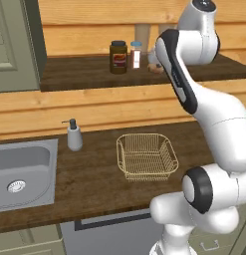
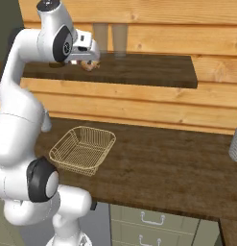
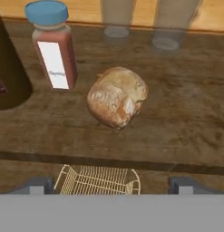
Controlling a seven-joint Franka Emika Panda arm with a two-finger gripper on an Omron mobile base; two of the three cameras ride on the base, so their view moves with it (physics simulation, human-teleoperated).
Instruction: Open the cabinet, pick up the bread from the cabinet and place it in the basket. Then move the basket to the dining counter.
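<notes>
With the cabinet (image 1: 15, 45) open, my tool (image 3: 111, 183) hangs spread above the bread (image 3: 117, 102), ungrasped on the shelf (image 2: 139, 72); the basket (image 1: 146, 156) waits on the desk (image 1: 94, 174).

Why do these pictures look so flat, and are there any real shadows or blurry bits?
Hand view: even light, the bread sharp with a faint shadow beneath it, two glasses pale and see-through. Left base view: soft overall, the jar label unreadable, no glare on the sink. Right base view: the basket mesh slightly smeared, hardly any shadow under it.
</notes>
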